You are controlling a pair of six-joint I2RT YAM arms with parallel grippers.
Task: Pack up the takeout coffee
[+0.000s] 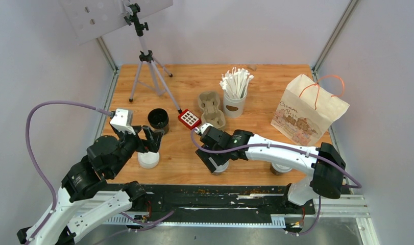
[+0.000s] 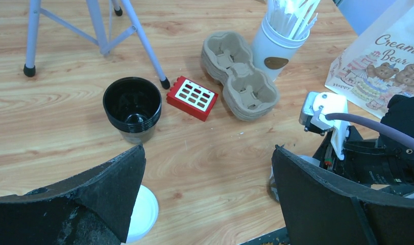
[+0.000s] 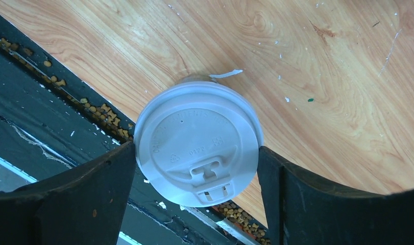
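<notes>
The white-and-black left arm point(image 1: 95, 206) is bent forward, and the black two-finger left gripper point(image 2: 207, 155) is pointed nearly level with jaws fully spread. The right arm point(image 1: 281, 152) is stretched leftward, the right gripper point(image 3: 197, 153) turned downward, jaws set wide.

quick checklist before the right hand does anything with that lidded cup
1. Lidded cup between the right hand fingers: ok, centred.
2. Firm grip on the cup: cannot tell, both fingers sit at the rim of the lid.
3. Lid seated: ok, it looks flat and fully on.
4. Pulp tray sockets free: ok, both empty.
5. Left hand out of the way: ok, open and apart from the right hand.
6. Paper bag mouth open: cannot tell.
</notes>
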